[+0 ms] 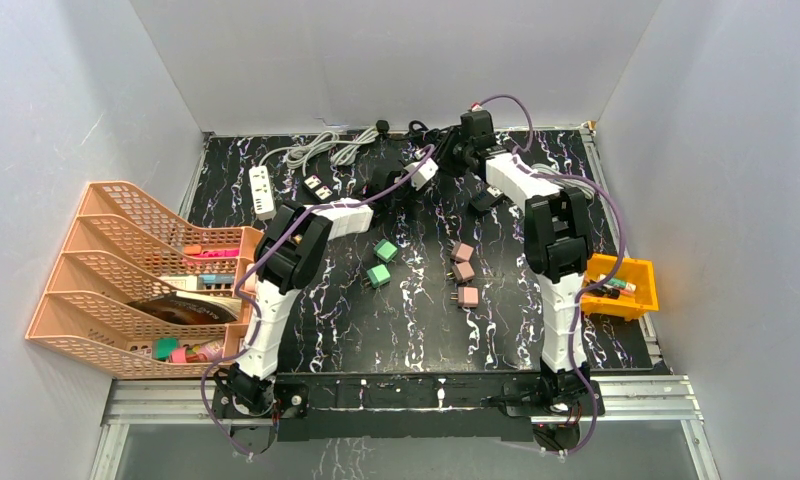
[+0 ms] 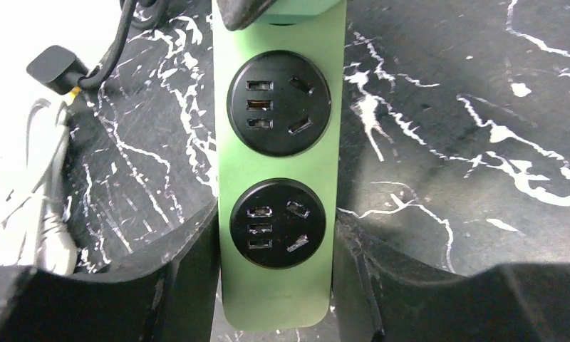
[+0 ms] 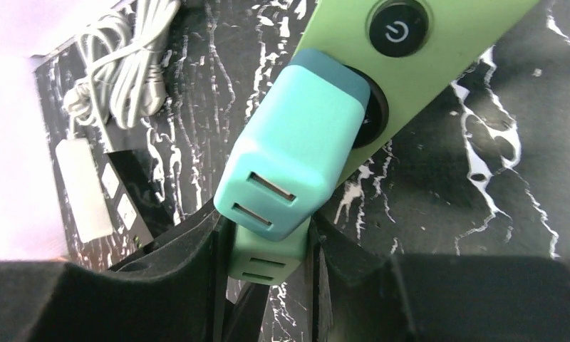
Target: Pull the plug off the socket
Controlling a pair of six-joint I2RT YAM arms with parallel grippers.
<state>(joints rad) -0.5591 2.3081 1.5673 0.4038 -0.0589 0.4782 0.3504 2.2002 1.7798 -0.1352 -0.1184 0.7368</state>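
A green power strip (image 2: 276, 171) lies on the black marble table. My left gripper (image 2: 275, 285) is shut on its near end, with fingers (image 2: 186, 278) against both sides; two round black sockets (image 2: 278, 103) in that view are empty. In the right wrist view a teal plug (image 3: 296, 149) sits in the socket beside the strip's power button (image 3: 398, 30). A mint-green plug (image 3: 268, 256) sits just below it, and my right gripper (image 3: 266, 274) is shut on that one. In the top view both grippers meet over the strip (image 1: 423, 172) at the back centre.
A white power strip (image 1: 262, 190) and coiled white cable (image 1: 316, 148) lie at the back left. Loose green plugs (image 1: 382, 262) and pink plugs (image 1: 464, 270) lie mid-table. An orange file rack (image 1: 146, 280) stands at the left, an orange bin (image 1: 626, 285) at the right.
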